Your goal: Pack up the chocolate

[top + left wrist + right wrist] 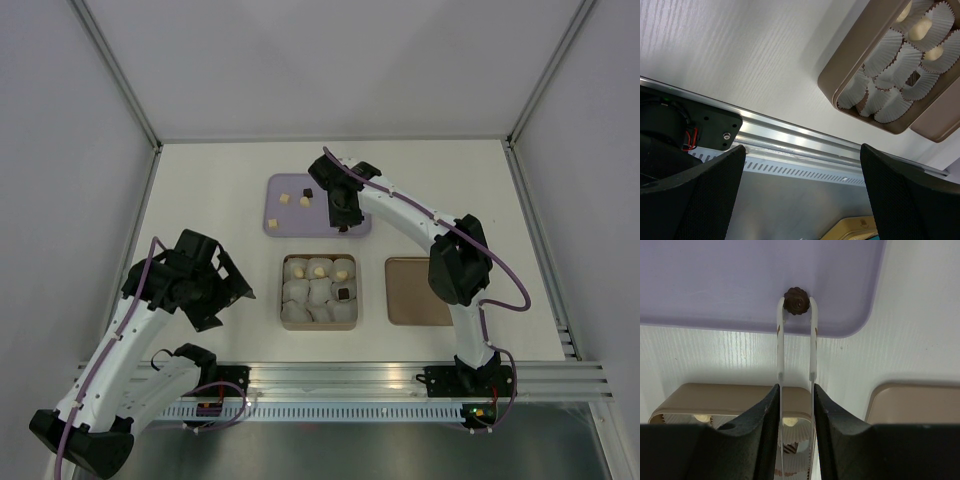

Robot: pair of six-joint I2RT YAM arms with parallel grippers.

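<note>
Left of the box (282, 292), the left gripper (802, 195) hangs wide open. Just beyond the box, the right gripper (796, 390) is clenched on tongs (780, 350), which pinch a dark, ribbed, round chocolate (796, 301) at the tray's (740, 280) near edge. This looks like the pick-up step. Next comes a lift back to a free cup (883, 52).

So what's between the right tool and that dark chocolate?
White tongs, held by the right tool, tips pinching the dark chocolate; right wrist view shows it.

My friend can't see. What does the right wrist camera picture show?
The end effector squeezes white tongs that pinch a round dark chocolate at the edge of the purple tray. Nearer sit a tan box of paper cups and a tan lid.
</note>
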